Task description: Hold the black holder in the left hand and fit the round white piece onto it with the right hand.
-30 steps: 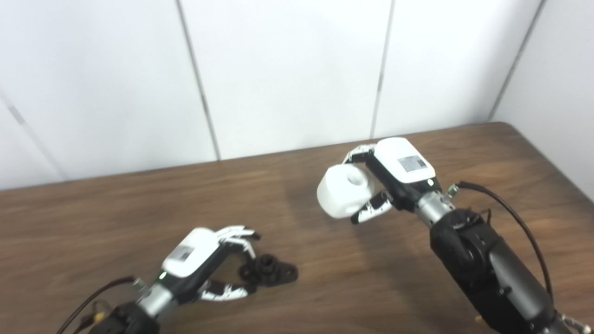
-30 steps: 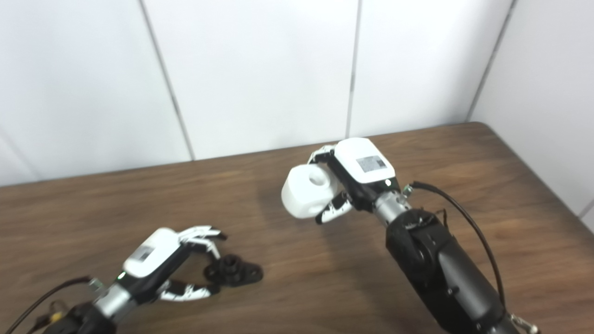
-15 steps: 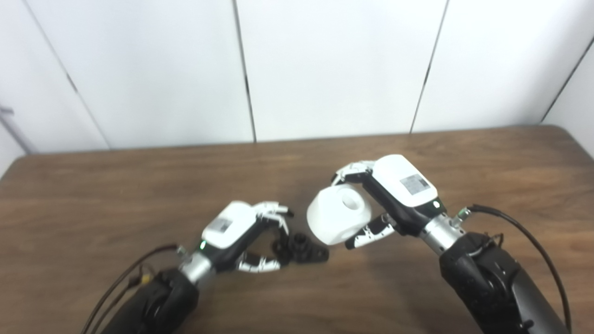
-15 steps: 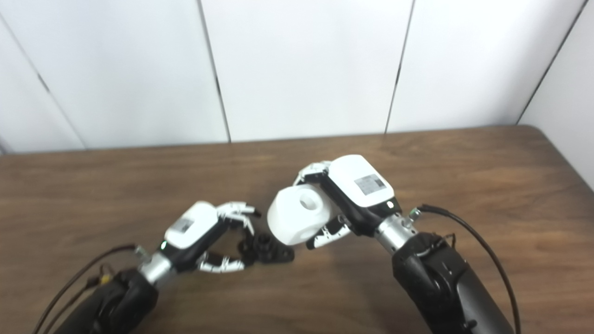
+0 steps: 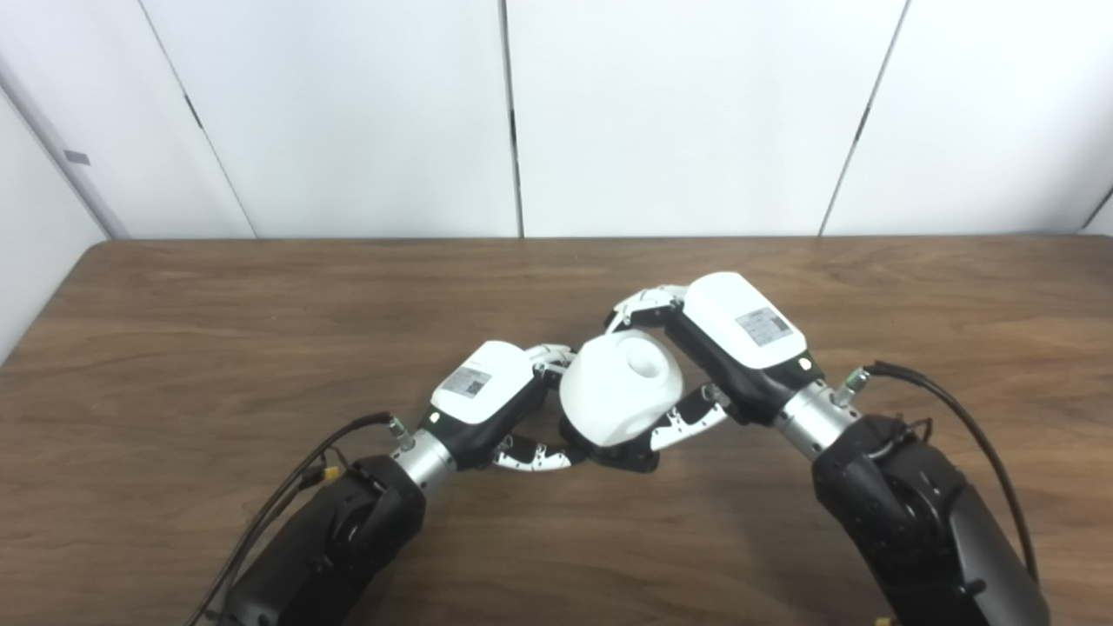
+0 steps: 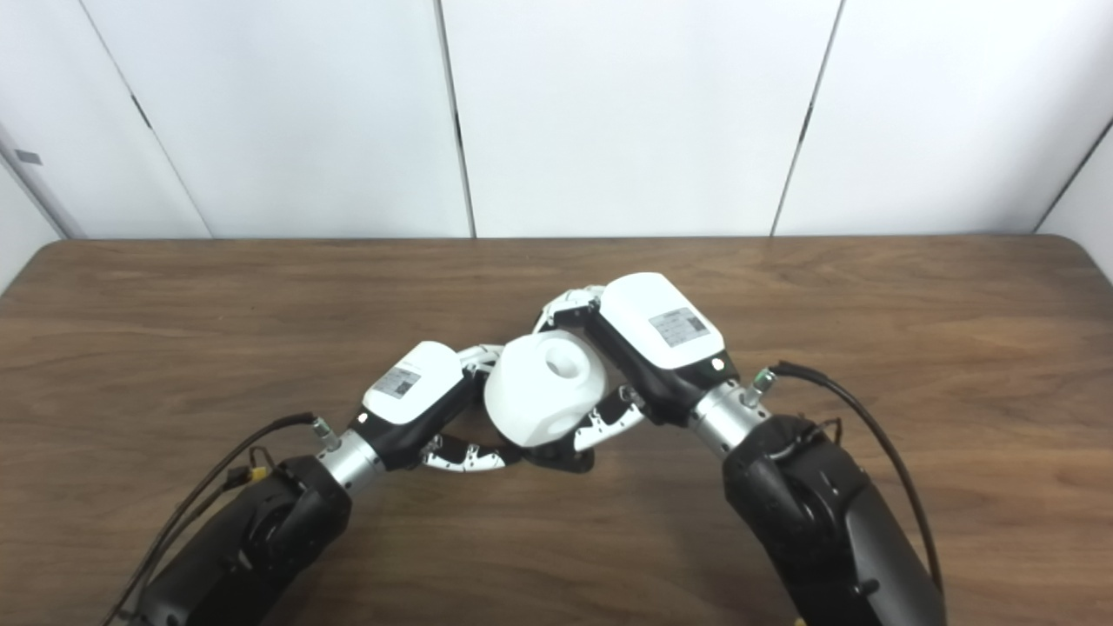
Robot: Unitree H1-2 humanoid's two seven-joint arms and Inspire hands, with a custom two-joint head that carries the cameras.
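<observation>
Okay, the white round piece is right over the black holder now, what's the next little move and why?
Probably ease the right hand straight down a little. It grips the round white plastic piece, whose hole faces up, directly above the black holder. The holder is mostly hidden beneath the piece on the wooden table, with the left hand curled beside it. Whether they are seated cannot be seen, so go slowly.

One round white piece (image 5: pixel 619 398) shows, with one hole in its upper face, and one black holder (image 5: pixel 628 459) shows as a dark sliver beneath it. Two arms come in, each ending in one robot hand: left (image 5: pixel 489 402) and right (image 5: pixel 732 337). One wooden bench (image 5: pixel 217 330) carries it all
</observation>
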